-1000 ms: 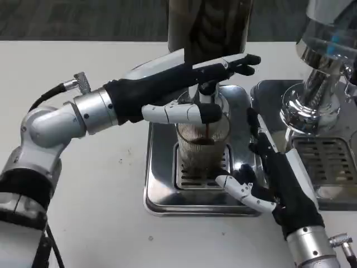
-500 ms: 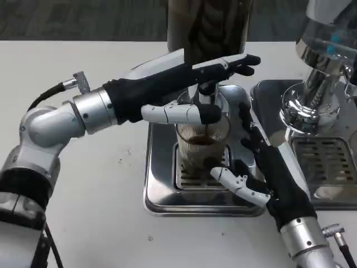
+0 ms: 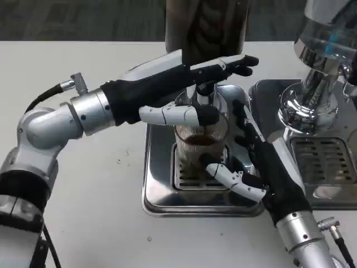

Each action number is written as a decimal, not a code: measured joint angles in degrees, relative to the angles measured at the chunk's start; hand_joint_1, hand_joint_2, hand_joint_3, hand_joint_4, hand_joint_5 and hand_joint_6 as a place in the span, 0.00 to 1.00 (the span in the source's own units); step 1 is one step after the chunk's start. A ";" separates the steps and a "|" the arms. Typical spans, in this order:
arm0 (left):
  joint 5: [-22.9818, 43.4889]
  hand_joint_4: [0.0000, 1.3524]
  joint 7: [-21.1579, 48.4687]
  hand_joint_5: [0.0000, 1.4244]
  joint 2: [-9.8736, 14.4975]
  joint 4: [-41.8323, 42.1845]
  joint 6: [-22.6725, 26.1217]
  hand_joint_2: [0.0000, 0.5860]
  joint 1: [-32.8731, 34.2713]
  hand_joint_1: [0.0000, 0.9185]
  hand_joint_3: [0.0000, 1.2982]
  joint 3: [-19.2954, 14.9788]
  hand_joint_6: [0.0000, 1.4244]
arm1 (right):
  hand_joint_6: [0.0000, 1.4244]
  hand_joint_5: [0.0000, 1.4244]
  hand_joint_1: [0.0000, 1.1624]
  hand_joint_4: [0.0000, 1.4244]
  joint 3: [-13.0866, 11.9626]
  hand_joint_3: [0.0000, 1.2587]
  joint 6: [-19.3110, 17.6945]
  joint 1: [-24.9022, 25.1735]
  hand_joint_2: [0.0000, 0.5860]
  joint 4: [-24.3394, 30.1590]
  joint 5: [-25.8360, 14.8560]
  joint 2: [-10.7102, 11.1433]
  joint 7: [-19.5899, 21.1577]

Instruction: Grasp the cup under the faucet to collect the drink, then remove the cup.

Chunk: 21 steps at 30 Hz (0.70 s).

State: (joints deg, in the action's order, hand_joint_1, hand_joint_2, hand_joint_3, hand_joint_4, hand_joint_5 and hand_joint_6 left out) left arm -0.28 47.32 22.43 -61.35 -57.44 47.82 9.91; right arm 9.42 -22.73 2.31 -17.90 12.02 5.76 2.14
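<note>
A ribbed clear cup (image 3: 196, 146) holding brown drink stands on the grate of a steel drip tray (image 3: 160, 190), right under the faucet (image 3: 204, 91). My left hand (image 3: 167, 89) reaches in from the left, its fingers stretched flat over the faucet top and its thumb lying across the cup's upper front. My right hand (image 3: 266, 170) is open just right of the cup. Its fingers run up along the cup's right side and its thumb points at the cup's base. I cannot tell whether it touches the glass.
A dark drink container (image 3: 205, 22) rises behind the faucet. To the right stand a second chrome dispenser (image 3: 321, 78) and its own grated tray (image 3: 329, 167), close to my right forearm. Bare white table (image 3: 100, 212) lies to the left and front.
My right hand has slid left and forward toward the cup, and its thumb now sits by the cup's base. The left hand has stayed over the faucet.
</note>
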 measured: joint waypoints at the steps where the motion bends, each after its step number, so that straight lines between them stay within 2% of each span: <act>1: 0.18 0.00 0.04 0.00 0.00 0.00 0.03 0.12 -0.05 0.00 0.06 -0.04 0.00 | 0.07 0.00 0.56 0.00 0.00 0.00 0.00 0.07 0.37 -0.04 0.00 -0.01 -0.04; 10: 3.47 0.00 2.85 0.00 -0.28 0.27 1.82 0.13 -0.48 0.00 0.07 -1.77 0.00 | 0.07 0.00 0.56 0.00 -0.01 0.00 -0.02 1.08 0.38 -0.89 -0.08 -0.32 -0.68; 21: 9.05 0.00 7.99 0.00 -1.36 1.78 7.58 0.14 -1.51 0.00 0.09 -5.17 0.00 | 0.07 0.00 0.55 0.00 0.01 0.00 -0.29 2.26 0.38 -2.48 -0.26 -0.68 -2.10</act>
State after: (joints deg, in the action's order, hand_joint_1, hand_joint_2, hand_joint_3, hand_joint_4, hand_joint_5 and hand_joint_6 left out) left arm 8.77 55.30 21.07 -59.57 -49.85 46.30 4.74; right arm 9.43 -23.02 4.57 -20.38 11.76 5.08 0.04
